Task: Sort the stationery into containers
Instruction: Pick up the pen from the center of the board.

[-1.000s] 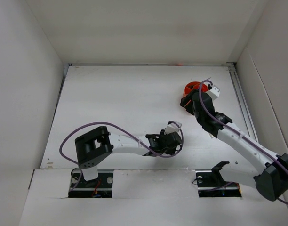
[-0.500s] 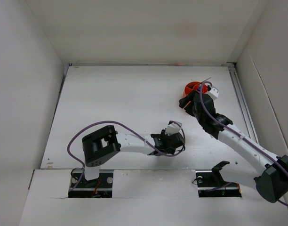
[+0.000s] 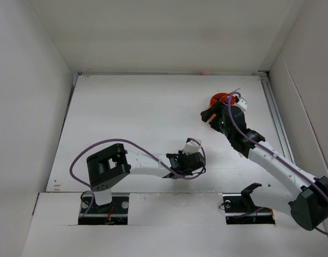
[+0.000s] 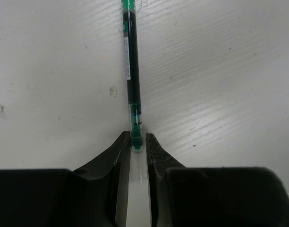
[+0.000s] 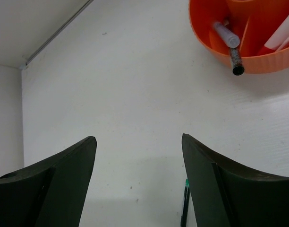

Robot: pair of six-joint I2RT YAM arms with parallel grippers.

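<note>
My left gripper (image 4: 136, 138) is shut on the end of a green pen (image 4: 131, 71), which points away from it over the white table. In the top view this gripper (image 3: 189, 156) is near the table's front middle. My right gripper (image 5: 137, 138) is open and empty over bare table, just near-left of the orange holder (image 5: 208, 35). The holder has a grey pen (image 5: 228, 40) with a dark tip and a white pen (image 5: 285, 34) in it. The green pen's tip (image 5: 184, 205) shows by my right finger. In the top view my right gripper (image 3: 208, 115) is next to the holder (image 3: 218, 99).
White walls close in the table on the left, back and right. A rail (image 3: 276, 118) runs along the right edge. Both arm bases are at the near edge.
My left gripper has shifted a little right, then back left, at the front middle. My right gripper has edged slightly left, away from the holder.
</note>
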